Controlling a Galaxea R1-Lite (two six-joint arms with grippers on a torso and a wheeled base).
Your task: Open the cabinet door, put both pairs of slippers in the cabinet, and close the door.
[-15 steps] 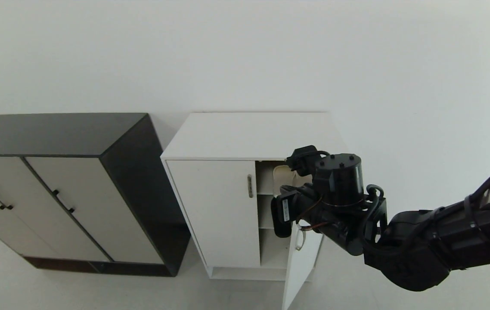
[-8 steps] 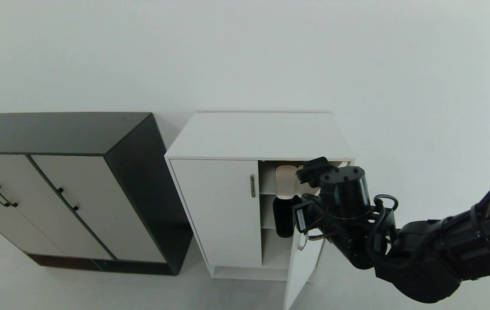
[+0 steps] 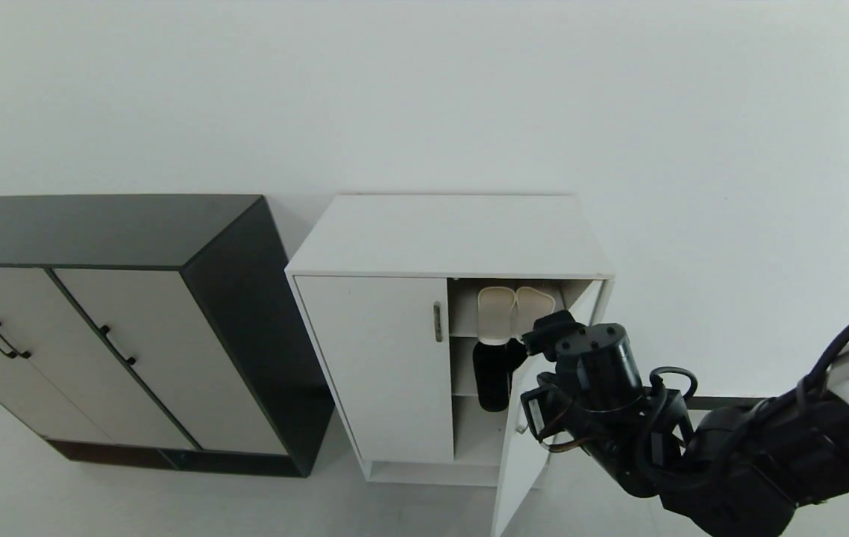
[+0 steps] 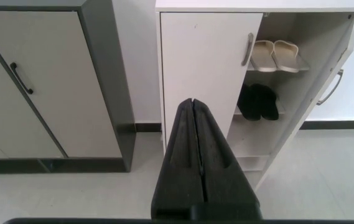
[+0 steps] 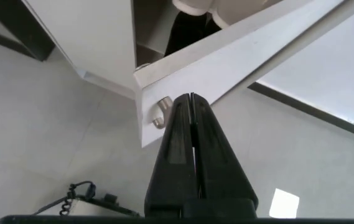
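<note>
Cabinet door (image 3: pixel 523 447), the right one on the white cabinet (image 3: pixel 447 235), stands swung out toward me. Its free edge points near-left and its foot comes close to the bottom of my head view. The left door (image 3: pixel 372 365) is shut, with its handle (image 3: pixel 436 321) by the inner edge. Between that edge and the swung door I see the open compartment with its shelves.

White slippers (image 3: pixel 515 309) lie side by side on the top shelf, toes in. Black slippers (image 3: pixel 492 373) sit on the shelf below, heels at the shelf's front edge. Both pairs are inside the cabinet.

Right gripper (image 5: pixel 191 98) has its jaws clenched on nothing. It sits at the outer face of the open door, just beside the door's handle (image 5: pixel 159 116), and I cannot tell if it touches. My right arm (image 3: pixel 693 462) comes in from the near right and crowds the door's swing side.

Left gripper (image 4: pixel 193 104) also has its jaws clenched on nothing. It hangs well back from the cabinet, facing the shut left door.

A dark cabinet (image 3: pixel 96 313) with three pale doors stands just left of the white one, with a narrow gap between them. Both stand against the plain wall (image 3: pixel 424 89), on a pale floor (image 3: pixel 171 507) that runs near and right of the door.
</note>
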